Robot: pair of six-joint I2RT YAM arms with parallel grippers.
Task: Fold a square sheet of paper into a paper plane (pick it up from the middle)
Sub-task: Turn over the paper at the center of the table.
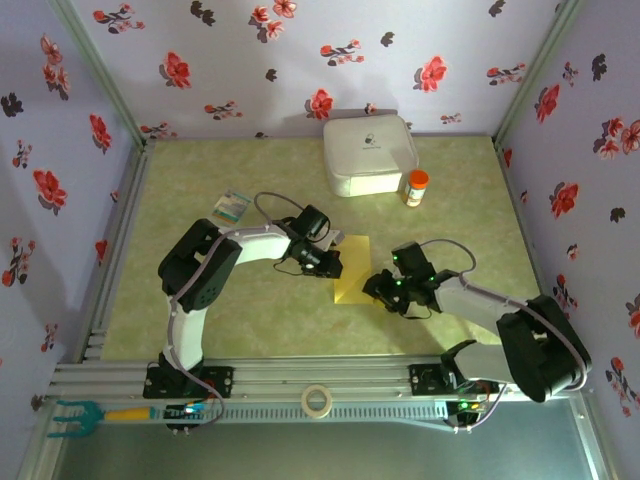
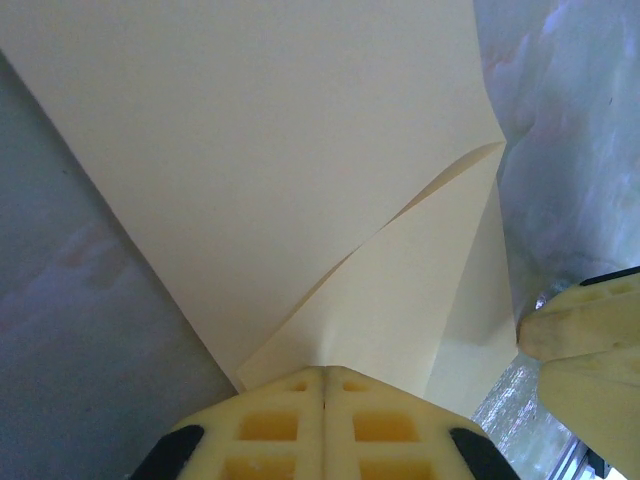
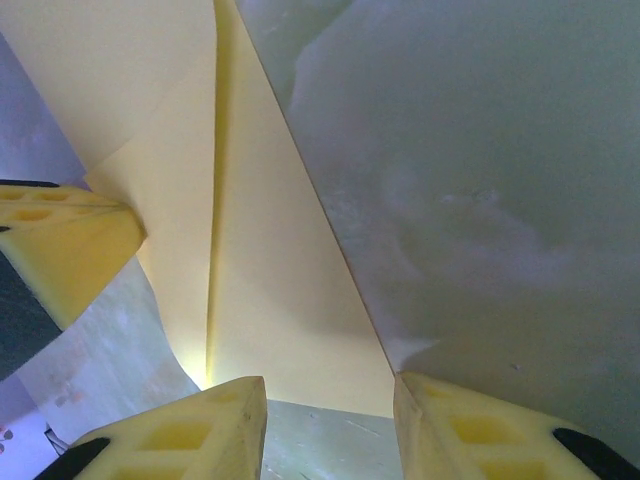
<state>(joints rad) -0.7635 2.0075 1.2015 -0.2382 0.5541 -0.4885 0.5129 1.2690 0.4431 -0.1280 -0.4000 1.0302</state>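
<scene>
— At mid-frame, what progress?
— Thin yellow square sheet of paper lies there, one flap raised; left gripper pinches it, right gripper stands half-open alongside. Judged early: no dart.

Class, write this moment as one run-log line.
left gripper: shut on yellow paper | right gripper: open beside its edge | paper: partly folded, on table

Both arms pair white link shells with bulky black joint housings. A thin grey cable loops above the left arm and another above the right arm, whose wrist shows small green lights. The left gripper and right gripper carry pale yellow fingers moulded with square pockets.
</scene>
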